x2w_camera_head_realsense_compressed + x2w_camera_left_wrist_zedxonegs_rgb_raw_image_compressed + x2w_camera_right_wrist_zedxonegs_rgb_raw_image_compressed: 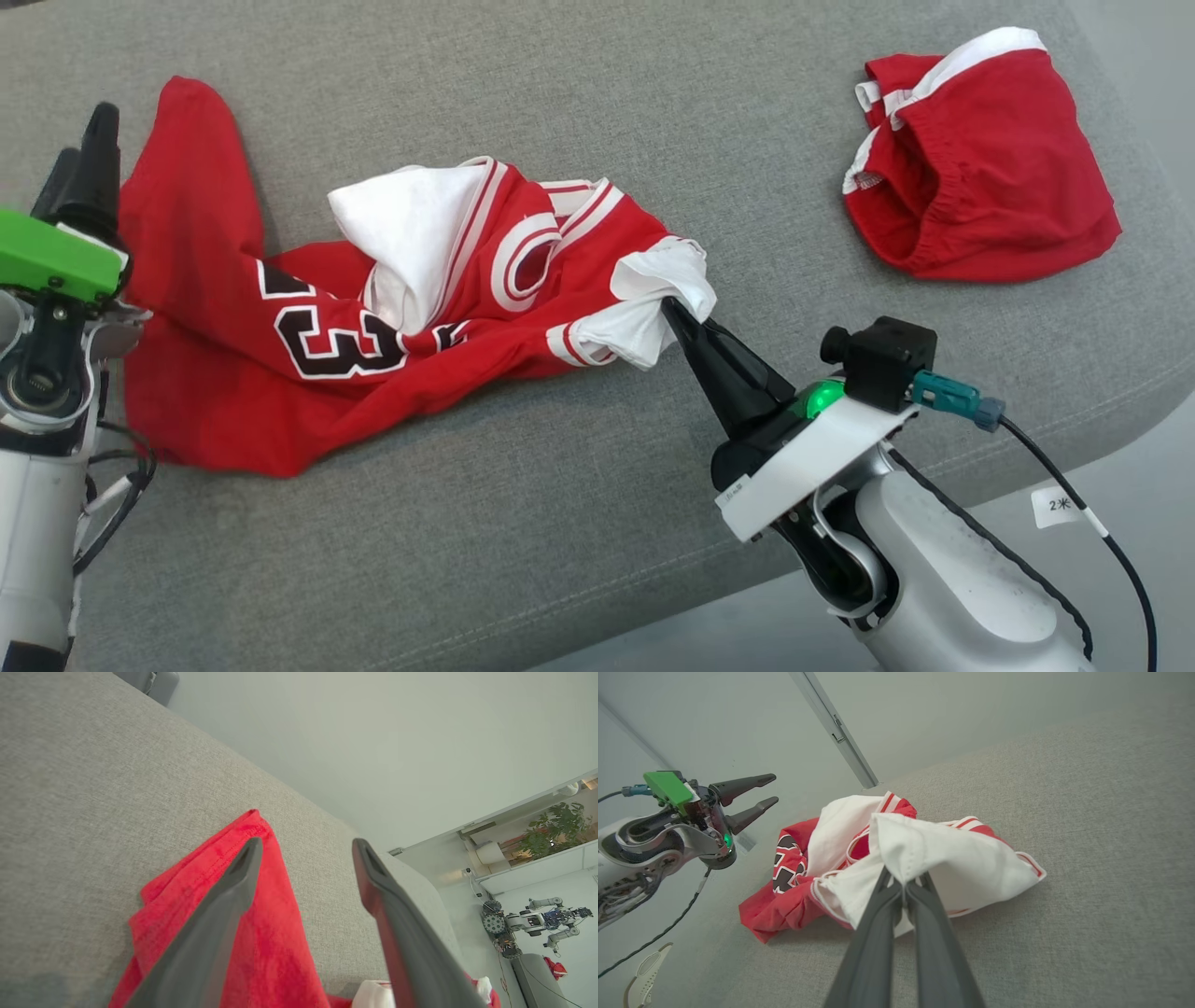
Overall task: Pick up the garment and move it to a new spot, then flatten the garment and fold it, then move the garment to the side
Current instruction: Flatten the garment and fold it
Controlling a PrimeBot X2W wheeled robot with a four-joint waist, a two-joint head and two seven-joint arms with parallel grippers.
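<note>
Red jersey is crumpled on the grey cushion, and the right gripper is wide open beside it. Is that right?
Not quite. The right gripper is shut, pinching a white fold of the red jersey, as the right wrist view shows. The jersey is indeed crumpled on the grey cushion.

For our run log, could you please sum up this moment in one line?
left hand open at jersey | right hand shut on jersey | shorts lying apart

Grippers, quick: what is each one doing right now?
Left gripper: open, holding nothing.
Right gripper: closed on the red-and-white cloth jersey.
</note>
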